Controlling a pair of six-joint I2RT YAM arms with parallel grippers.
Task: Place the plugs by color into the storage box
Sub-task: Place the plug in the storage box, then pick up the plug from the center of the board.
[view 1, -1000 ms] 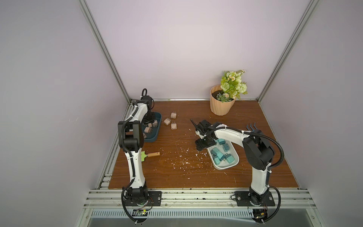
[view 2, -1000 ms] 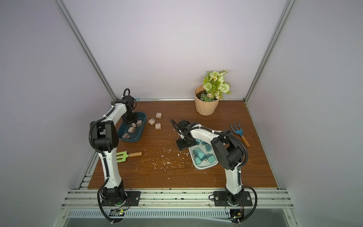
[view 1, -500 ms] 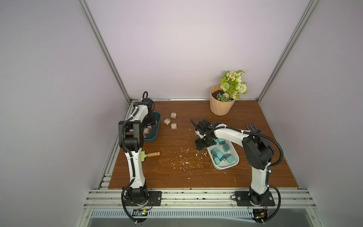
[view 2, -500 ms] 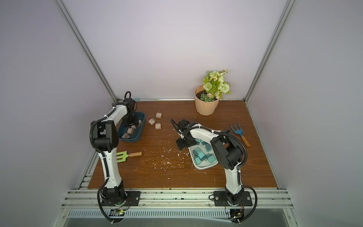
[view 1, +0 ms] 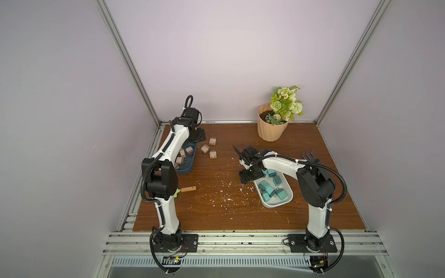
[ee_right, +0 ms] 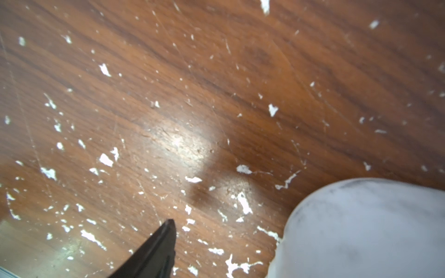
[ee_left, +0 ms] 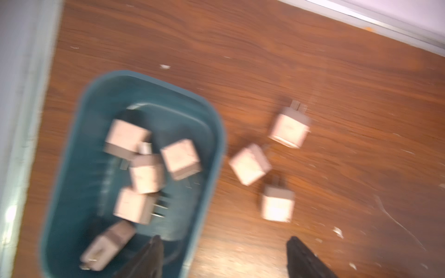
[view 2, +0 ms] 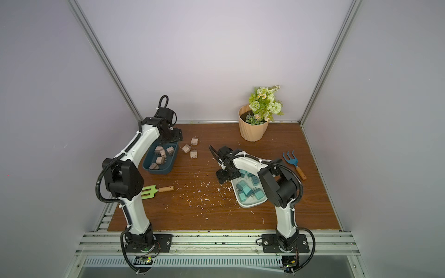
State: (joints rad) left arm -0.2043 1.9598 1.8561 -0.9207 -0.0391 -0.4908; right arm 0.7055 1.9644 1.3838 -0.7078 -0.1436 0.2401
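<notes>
A: Both top views are sharp, in soft even light; the wall [view 1: 228,60] is brightest at 12 o'clock, greyer at 9 and 3.
B: Left wrist view: plugs [ee_left: 147,173] motion-smeared. Right wrist view: glare patch on the table [ee_right: 183,144], white tray [ee_right: 361,228] unfocused.

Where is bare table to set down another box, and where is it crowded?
Free: the near strip of table between green fork and white tray; also the back, between loose tan plugs and flower pot. Crowded: beside the teal tray.
</notes>
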